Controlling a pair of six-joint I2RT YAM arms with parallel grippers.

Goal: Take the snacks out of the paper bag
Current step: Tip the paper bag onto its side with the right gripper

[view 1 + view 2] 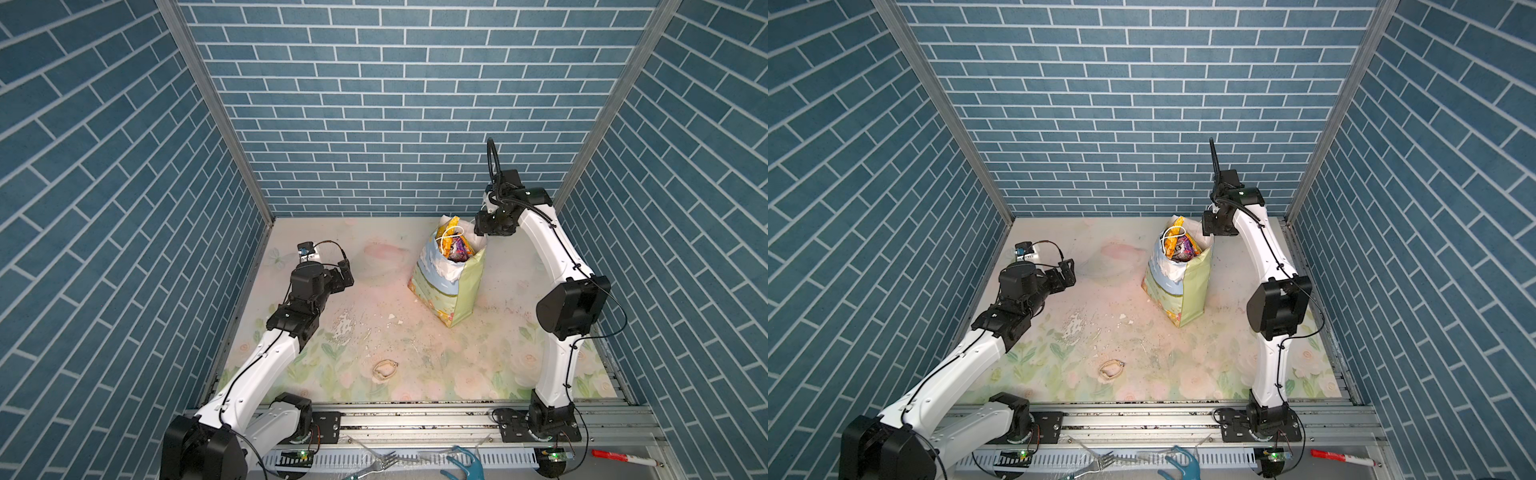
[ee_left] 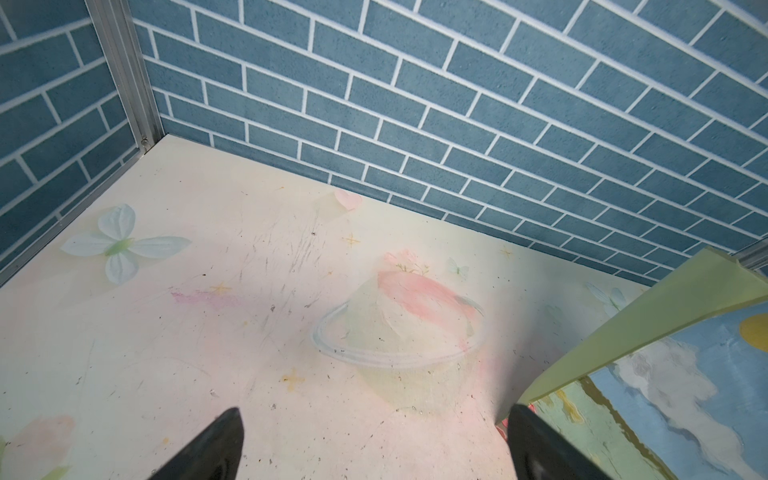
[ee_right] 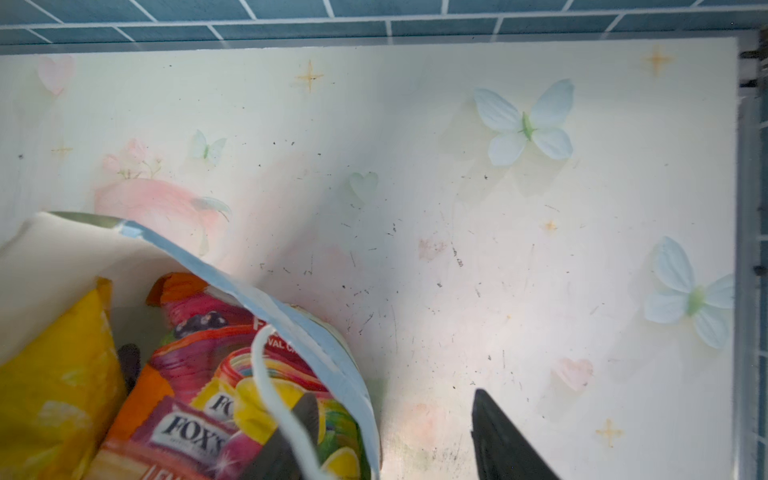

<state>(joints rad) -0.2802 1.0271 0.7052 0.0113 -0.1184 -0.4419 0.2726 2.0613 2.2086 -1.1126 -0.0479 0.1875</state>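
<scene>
Snacks (image 3: 178,415) sat mostly hidden inside paper bag (image 3: 291,316) | I read "FOX'S", other lettering cut off | right gripper (image 3: 392,397) spread astride its rim | left gripper (image 2: 374,409) wide, empty

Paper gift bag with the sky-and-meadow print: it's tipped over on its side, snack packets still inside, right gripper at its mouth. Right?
Not tipped over: in both top views the sky-and-meadow paper gift bag stands upright. The crinkly snack packets are still inside, and the right gripper is at its mouth.
</scene>
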